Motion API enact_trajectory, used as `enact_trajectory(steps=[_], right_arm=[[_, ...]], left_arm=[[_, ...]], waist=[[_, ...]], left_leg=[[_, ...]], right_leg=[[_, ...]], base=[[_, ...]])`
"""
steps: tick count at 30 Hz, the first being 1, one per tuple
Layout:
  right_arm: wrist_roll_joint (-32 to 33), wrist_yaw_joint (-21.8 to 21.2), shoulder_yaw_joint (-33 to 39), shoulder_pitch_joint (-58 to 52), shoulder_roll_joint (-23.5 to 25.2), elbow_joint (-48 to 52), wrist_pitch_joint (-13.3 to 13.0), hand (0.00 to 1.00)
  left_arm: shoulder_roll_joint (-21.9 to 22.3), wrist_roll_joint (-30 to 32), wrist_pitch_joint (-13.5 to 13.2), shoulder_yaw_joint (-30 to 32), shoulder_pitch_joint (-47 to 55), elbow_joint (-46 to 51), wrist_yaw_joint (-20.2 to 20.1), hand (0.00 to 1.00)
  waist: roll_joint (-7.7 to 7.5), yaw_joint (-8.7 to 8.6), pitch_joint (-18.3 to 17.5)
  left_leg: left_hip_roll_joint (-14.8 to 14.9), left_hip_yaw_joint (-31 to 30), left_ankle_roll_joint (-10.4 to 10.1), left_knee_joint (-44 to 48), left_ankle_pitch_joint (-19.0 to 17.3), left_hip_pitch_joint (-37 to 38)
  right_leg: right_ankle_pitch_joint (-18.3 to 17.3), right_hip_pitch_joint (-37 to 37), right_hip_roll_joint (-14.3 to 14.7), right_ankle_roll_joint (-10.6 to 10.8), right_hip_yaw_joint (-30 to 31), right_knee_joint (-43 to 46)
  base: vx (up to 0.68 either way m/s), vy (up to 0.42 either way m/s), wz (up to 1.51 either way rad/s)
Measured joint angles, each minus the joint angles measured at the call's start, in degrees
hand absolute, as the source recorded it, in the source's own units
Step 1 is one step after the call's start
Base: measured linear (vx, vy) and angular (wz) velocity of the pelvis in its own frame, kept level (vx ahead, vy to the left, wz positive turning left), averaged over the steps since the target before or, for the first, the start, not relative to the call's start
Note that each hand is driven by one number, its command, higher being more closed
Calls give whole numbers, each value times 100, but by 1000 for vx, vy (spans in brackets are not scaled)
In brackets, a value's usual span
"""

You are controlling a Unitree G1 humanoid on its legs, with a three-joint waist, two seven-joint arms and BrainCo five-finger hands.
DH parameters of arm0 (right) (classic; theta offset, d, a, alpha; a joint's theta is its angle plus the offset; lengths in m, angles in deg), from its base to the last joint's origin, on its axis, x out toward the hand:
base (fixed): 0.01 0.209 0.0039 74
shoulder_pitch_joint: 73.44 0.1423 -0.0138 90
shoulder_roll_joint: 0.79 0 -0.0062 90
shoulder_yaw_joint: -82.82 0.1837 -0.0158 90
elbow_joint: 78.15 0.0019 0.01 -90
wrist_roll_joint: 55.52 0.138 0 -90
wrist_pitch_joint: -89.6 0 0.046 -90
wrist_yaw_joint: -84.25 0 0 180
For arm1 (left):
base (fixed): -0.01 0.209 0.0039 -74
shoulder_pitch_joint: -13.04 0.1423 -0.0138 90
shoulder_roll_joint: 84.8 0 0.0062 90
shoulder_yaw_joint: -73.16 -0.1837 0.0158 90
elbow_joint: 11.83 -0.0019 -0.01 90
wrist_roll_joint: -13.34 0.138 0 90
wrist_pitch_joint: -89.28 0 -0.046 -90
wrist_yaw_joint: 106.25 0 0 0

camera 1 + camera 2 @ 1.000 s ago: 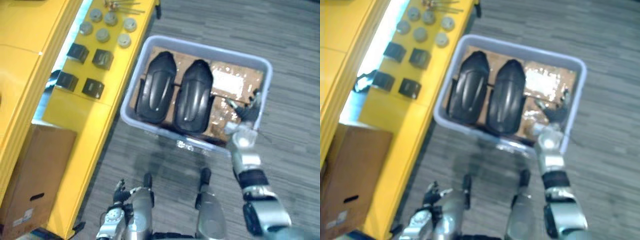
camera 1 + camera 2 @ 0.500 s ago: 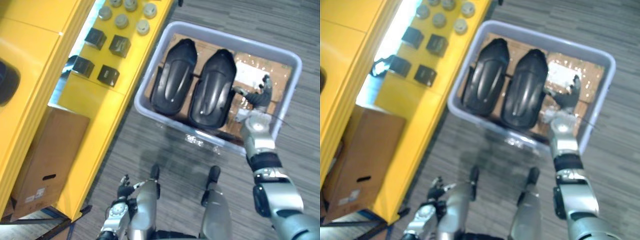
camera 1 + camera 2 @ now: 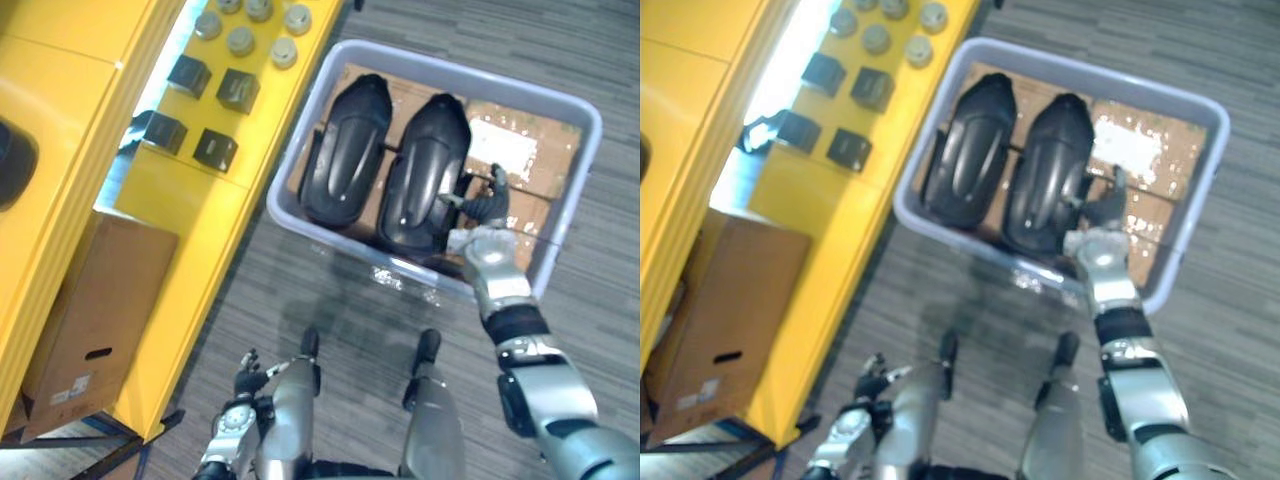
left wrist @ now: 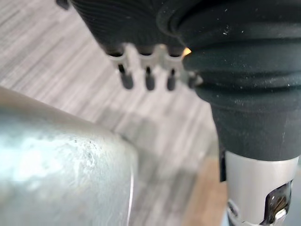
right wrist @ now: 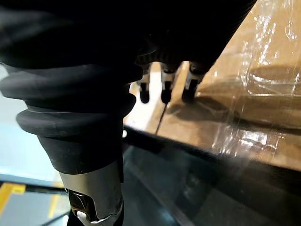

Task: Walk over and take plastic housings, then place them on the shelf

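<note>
Housing (image 3: 425,170), black rigid shell, likely light and slick, lies in bin (image 3: 285,215); right hand (image 3: 485,208), fingers spread, just beside; grip its rim.

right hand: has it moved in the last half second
Yes: against the grey bin, the right hand has shifted left, toward the right-side black housing.

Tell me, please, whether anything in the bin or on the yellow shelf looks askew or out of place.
Nothing stands out. The left housing and right housing lie parallel in the grey bin; black blocks and round caps sit in tidy rows on the yellow shelf. The right hand is open beside the right housing.
</note>
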Motion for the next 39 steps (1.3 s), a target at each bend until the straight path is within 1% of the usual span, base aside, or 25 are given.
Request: enact_trajectory(steps=[3,4,6,9,11,14,18,21,26,29,31,33,35,36,37,38,39], right_arm=[[-170,6,-54,167,-11,-196,127,0],[-208,18,-139,254,-38,-301,179,100],[-251,30,-237,381,-88,-459,285,100],[-310,128,-254,574,-274,-734,575,100],[-311,130,-248,670,-439,-893,727,100],[-308,138,-247,783,-540,-1100,894,100],[-262,101,-246,790,-553,-1430,1088,100],[-206,-34,-250,790,-557,-1527,1148,100],[-330,-177,-275,799,-604,-1689,1150,100],[-460,-343,-290,800,-690,-1848,1086,100],[-553,-436,-405,803,-745,-1896,912,100],[-560,-467,-406,797,-765,-1905,797,100],[-666,-466,-415,727,-828,-1909,598,100],[-673,-454,-414,688,-846,-1904,561,100],[-694,-396,-397,599,-879,-1861,496,100],[-734,-280,-367,379,-956,-1608,425,100],[-783,-228,-344,286,-970,-1473,395,100]], left_arm=[[-9,-13,-33,-23,0,-3,-2,0],[-15,-122,-34,-28,0,-13,0,0],[-19,-214,-52,-30,-3,-39,4,0],[-34,-223,-143,-91,-6,-44,8,0],[-61,-227,-144,-179,-63,-78,16,0],[-63,-242,-144,-220,-139,-165,16,0],[-59,-396,-142,-242,-171,-210,24,0],[-60,-429,-141,-242,-171,-212,24,0],[-56,-432,-140,-243,-168,-214,17,0],[-66,-442,-144,-245,-153,-210,9,0],[-78,-441,-144,-246,-144,-199,6,0],[-87,-438,-144,-246,-105,-152,9,0],[-106,-427,-157,-246,89,131,47,0],[-109,-421,-156,-247,151,211,104,0],[-105,-340,-146,-251,250,343,312,0],[-92,-211,-135,-243,423,590,703,0],[-93,-135,-127,-239,496,702,855,0]], waist=[[0,10,0],[0,14,0],[0,19,0],[6,35,-4],[6,56,-4],[11,92,-7],[22,154,-14],[23,158,-14],[39,161,-24],[67,182,-42],[67,181,-42],[67,170,-43],[70,153,-42],[75,148,-46],[81,146,-53],[89,116,-58],[84,102,-62]], left_leg=[[2,0,1,-1,1,-10],[1,0,5,-1,4,-21],[1,-8,8,-2,11,-35],[-9,-71,7,29,16,-95],[-20,-122,3,29,32,-110],[-22,-137,0,20,47,-110],[-24,-145,2,20,56,-110],[-38,-155,12,26,67,-110],[-58,-194,26,60,81,-105],[-74,-256,32,73,85,-103],[-79,-263,37,38,117,-95],[-85,-269,27,-18,165,-61],[-92,-275,10,-210,263,105],[-91,-277,7,-267,282,168],[-90,-281,0,-349,306,269],[-88,-301,-11,-459,341,408],[-86,-304,-15,-513,363,453]], right_leg=[[2,-13,0,-2,-1,2],[3,-23,0,-3,-3,3],[3,-30,-3,-3,-14,4],[3,-35,-9,-2,-77,11],[2,-25,-20,-2,-145,23],[2,-24,-25,-3,-171,36],[-1,-24,-28,-4,-186,49],[-12,-23,-47,-17,-205,84],[-25,24,-74,-33,-270,120],[-28,85,-83,-34,-324,120],[-27,87,-90,-34,-332,119],[-26,91,-98,-35,-339,119],[-26,187,-112,-36,-362,93],[-27,240,-112,-37,-375,76],[-28,326,-112,-39,-395,38],[-29,479,-110,-39,-449,-33],[-29,509,-109,-39,-457,-48]], base=[[0,0,0],[0,0,0],[4,7,2],[7,15,9],[4,14,11],[0,3,2],[0,0,0],[-5,14,2],[-11,18,6],[-15,28,10],[-6,7,2],[-2,3,2],[29,-13,5],[29,-13,6],[44,-9,8],[40,-7,8],[43,-8,10]])
